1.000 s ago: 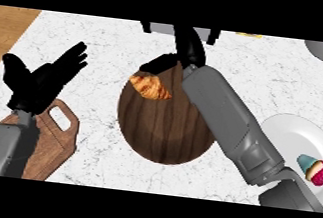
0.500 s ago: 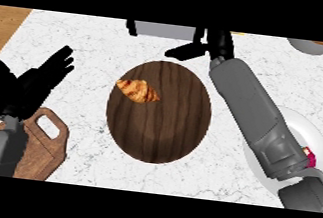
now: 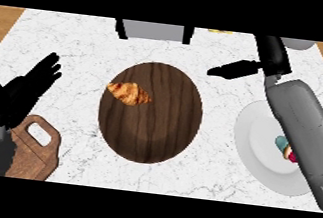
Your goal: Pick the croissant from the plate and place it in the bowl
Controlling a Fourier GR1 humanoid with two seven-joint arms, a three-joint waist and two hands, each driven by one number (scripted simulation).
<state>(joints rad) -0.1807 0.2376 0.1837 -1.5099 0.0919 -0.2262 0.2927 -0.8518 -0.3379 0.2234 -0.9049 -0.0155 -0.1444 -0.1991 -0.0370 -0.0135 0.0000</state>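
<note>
Croissant (image 3: 129,93) — lies in the upper left of the dark wooden bowl (image 3: 154,135), touched by neither robot hand. Right robot hand (image 3: 255,66) — beyond the bowl's upper right, fingers extended, holding nothing. Left robot hand (image 3: 18,89) — resting open at the left edge. Bowl — dark wooden, at the centre of the desk (image 3: 82,46); placement is done.

White marble counter (image 3: 82,46), grey veining, wood strips showing at far left and right edges. Dark wooden bowl stands at centre. White plate (image 3: 254,141) sits right of it, close but apart, partly hidden under grey forearm. Brown wooden cutting board (image 3: 37,150) with handle hole lies at near left corner. Grey box-like object (image 3: 153,30) stands at far edge, cut off by view.
</note>
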